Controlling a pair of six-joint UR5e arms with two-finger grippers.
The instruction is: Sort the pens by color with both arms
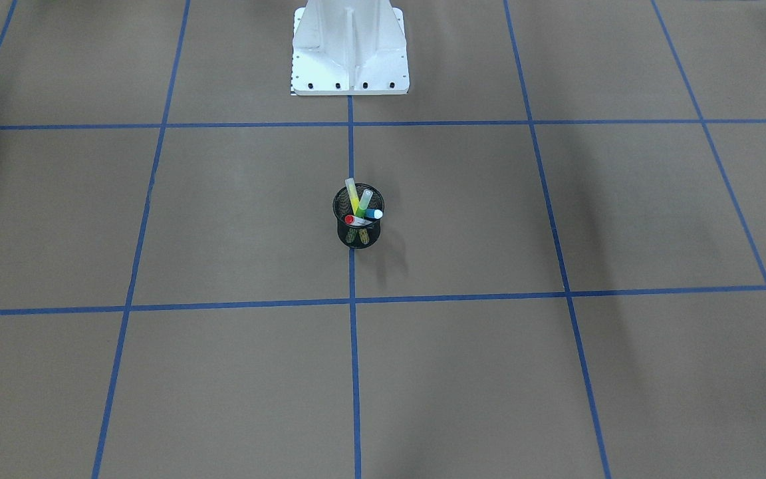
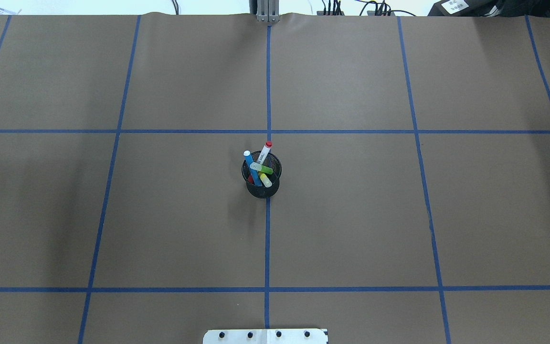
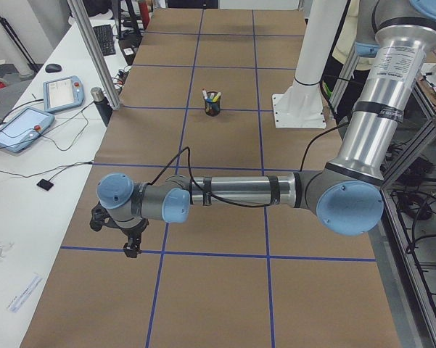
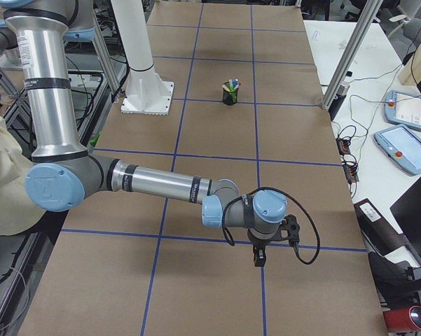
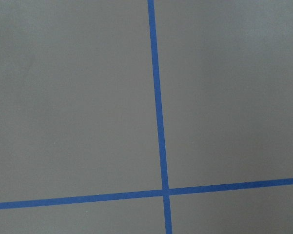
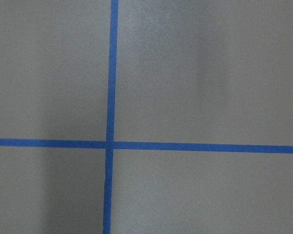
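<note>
Each gripper shows only in a side view, but it is fully open. The left gripper points straight down well above the table, near its left end. The right gripper hangs the same way near the right end. Behind them, the left arm and right arm each hold the forearm level over the brown surface. Each wrist camera sees only the table and two crossing blue tape lines. Well apart from both grippers, at the table's centre, a black mesh cup stands upright on a tape line, in front of the white pedestal. Four pens lean inside the cup: a blue pen, a green pen, a yellow pen and a white pen with a red end.
</note>
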